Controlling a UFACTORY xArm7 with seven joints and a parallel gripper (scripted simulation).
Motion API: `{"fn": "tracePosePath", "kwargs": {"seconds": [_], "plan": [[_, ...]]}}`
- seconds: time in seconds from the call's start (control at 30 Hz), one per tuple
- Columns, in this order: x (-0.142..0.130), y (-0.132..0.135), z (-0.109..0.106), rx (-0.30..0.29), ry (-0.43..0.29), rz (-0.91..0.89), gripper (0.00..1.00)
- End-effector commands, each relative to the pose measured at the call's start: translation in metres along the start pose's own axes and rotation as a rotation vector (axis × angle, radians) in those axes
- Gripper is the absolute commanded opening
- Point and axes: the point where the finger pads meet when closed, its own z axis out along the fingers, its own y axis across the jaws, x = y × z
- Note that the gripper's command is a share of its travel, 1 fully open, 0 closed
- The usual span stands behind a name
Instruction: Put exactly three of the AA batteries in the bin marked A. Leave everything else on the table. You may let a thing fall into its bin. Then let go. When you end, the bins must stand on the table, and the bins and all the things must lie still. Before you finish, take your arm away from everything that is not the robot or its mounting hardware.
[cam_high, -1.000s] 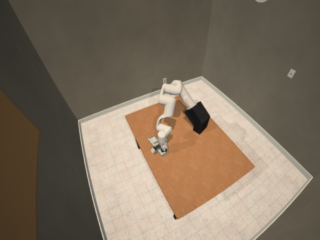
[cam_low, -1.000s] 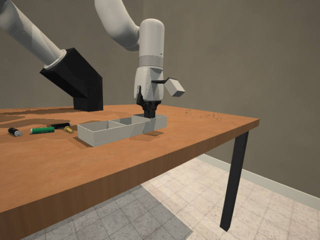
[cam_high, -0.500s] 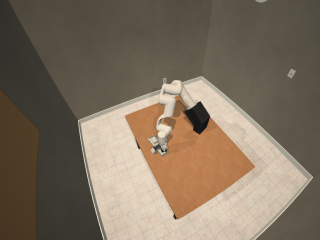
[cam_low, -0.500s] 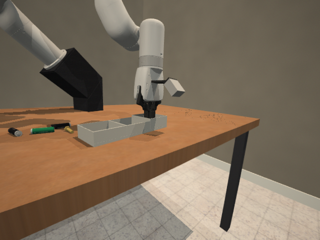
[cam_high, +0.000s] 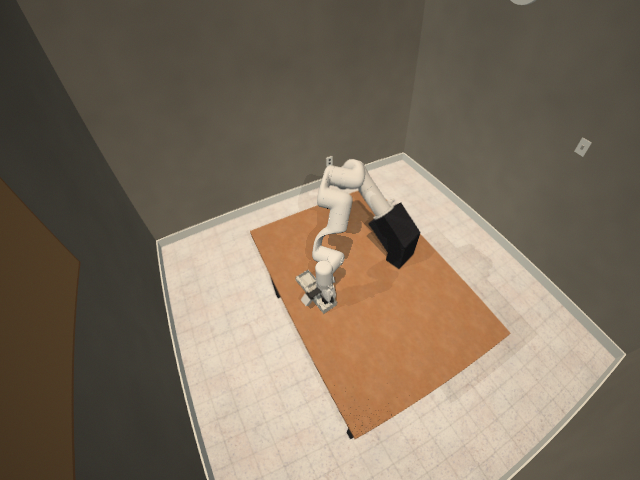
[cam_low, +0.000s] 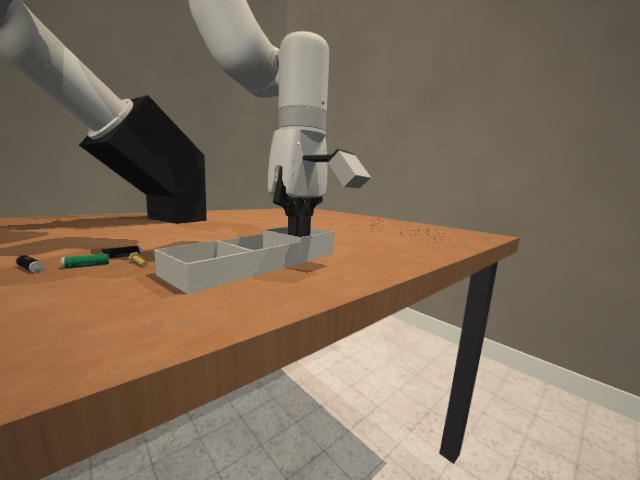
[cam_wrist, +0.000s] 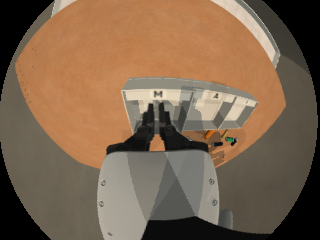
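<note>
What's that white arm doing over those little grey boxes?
It is sorting batteries. The arm's gripper hangs low over the end compartment of a row of grey bins, its fingers nearly shut; whether they grip anything is not visible. A black battery, a green one, another black one and a small yellow piece lie on the table beside the bins.
</note>
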Motion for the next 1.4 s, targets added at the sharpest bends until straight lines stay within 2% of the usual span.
{"fn": "tracePosePath", "kwargs": {"seconds": [0.0, 0.43, 0.63, 0.87, 1.37], "plan": [[0.002, -0.001, -0.009, 0.003, 0.004, 0.0, 0.07], [0.002, -0.001, -0.024, 0.003, 0.004, 0.0, 0.07], [0.002, -0.001, -0.047, 0.003, 0.004, 0.0, 0.07], [0.002, -0.001, -0.047, 0.003, 0.004, 0.0, 0.07], [0.001, -0.001, -0.171, 0.003, 0.004, 0.0, 0.07]]}}
